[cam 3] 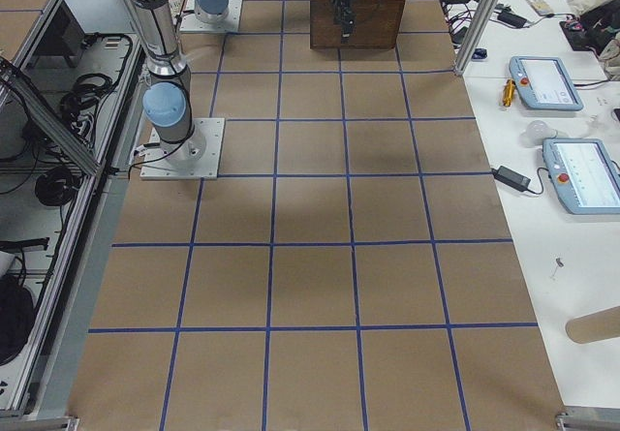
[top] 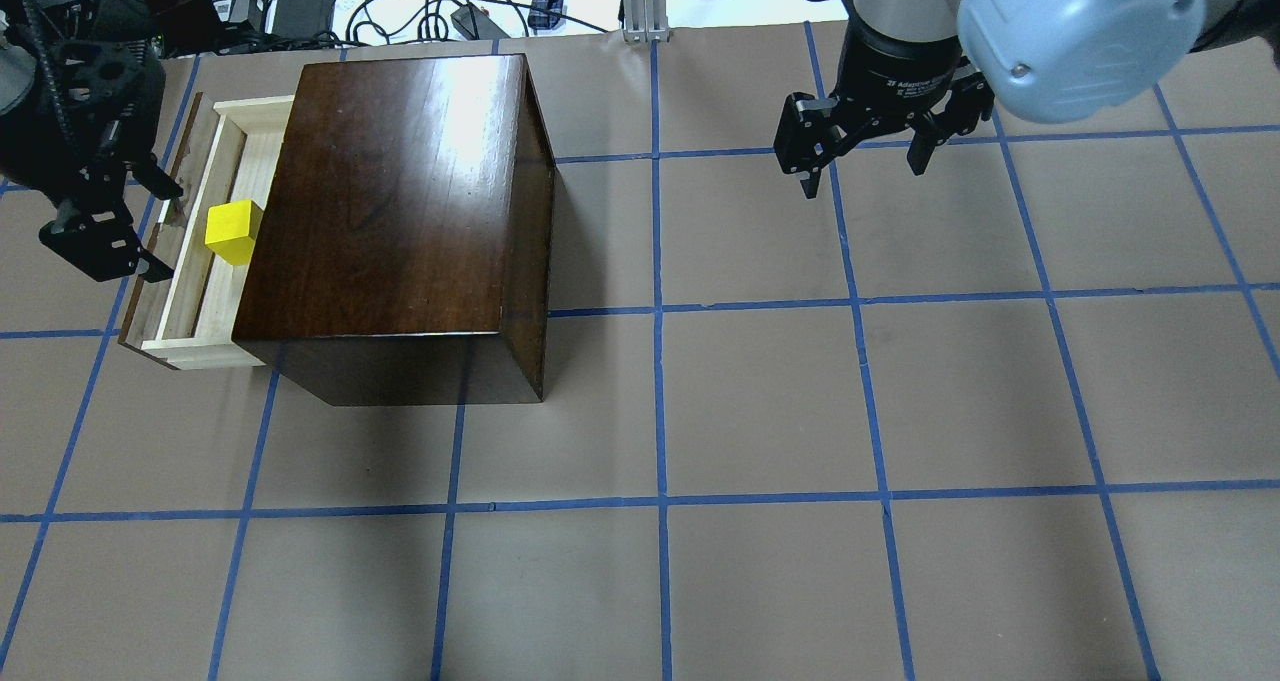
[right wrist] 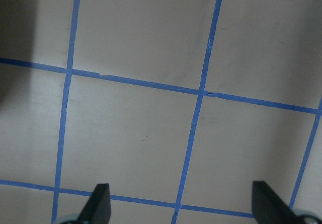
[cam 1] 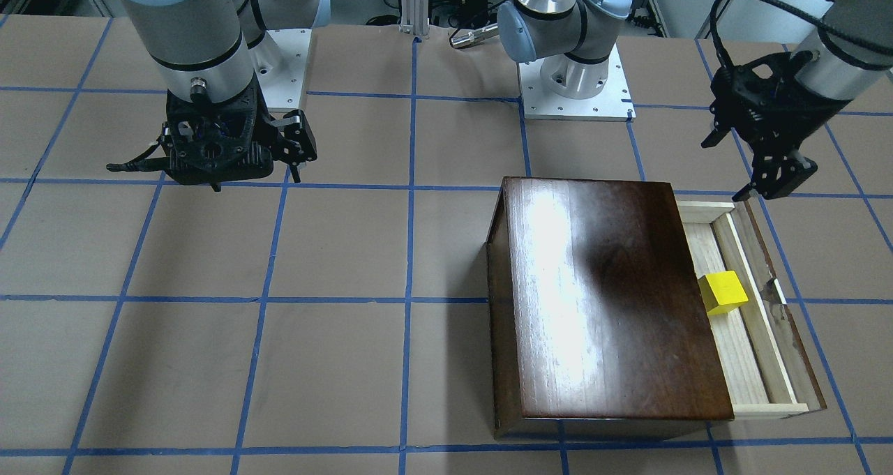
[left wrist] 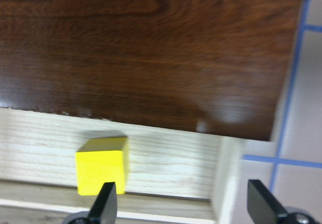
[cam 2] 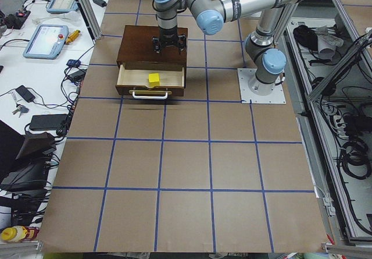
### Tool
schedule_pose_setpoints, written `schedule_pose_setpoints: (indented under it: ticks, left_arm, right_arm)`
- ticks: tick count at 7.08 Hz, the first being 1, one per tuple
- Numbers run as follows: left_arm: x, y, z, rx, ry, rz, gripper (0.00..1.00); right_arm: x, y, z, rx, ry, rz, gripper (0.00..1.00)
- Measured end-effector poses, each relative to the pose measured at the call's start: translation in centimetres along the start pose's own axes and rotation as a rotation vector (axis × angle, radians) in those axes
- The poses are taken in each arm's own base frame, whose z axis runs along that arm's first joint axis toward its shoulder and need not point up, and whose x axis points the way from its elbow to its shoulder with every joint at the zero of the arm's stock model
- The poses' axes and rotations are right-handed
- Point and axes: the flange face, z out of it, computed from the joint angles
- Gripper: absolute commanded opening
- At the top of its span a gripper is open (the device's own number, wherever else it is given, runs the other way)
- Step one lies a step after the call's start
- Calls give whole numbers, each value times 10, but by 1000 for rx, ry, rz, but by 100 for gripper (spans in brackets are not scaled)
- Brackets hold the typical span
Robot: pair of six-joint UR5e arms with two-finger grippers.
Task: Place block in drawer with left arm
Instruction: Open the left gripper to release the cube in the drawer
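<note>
The yellow block (cam 1: 722,292) lies in the open drawer (cam 1: 767,363) of the dark brown box (cam 1: 600,293), free of any gripper. It also shows in the overhead view (top: 232,232) and in the left wrist view (left wrist: 100,164). My left gripper (top: 165,233) hovers open and empty above the drawer's front panel (top: 150,291), just to the side of the block. In the left wrist view its fingertips (left wrist: 106,204) stand wide apart over the drawer. My right gripper (top: 865,166) is open and empty above bare table, well away from the box.
The box (top: 400,191) stands on the table's left half in the overhead view, with its drawer pulled out toward the left edge. Cables and devices lie beyond the far edge (top: 300,1). The table (top: 800,411) has a blue tape grid.
</note>
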Motion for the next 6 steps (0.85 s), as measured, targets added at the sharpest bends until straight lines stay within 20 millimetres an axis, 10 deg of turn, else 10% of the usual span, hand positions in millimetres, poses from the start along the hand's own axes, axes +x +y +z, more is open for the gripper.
schedule_pose_setpoints:
  ticks: [6]
  left_arm:
    - [59,-109,-12,-21,38,-568,100]
  right_arm:
    - [0,0,0,0,0,0,100]
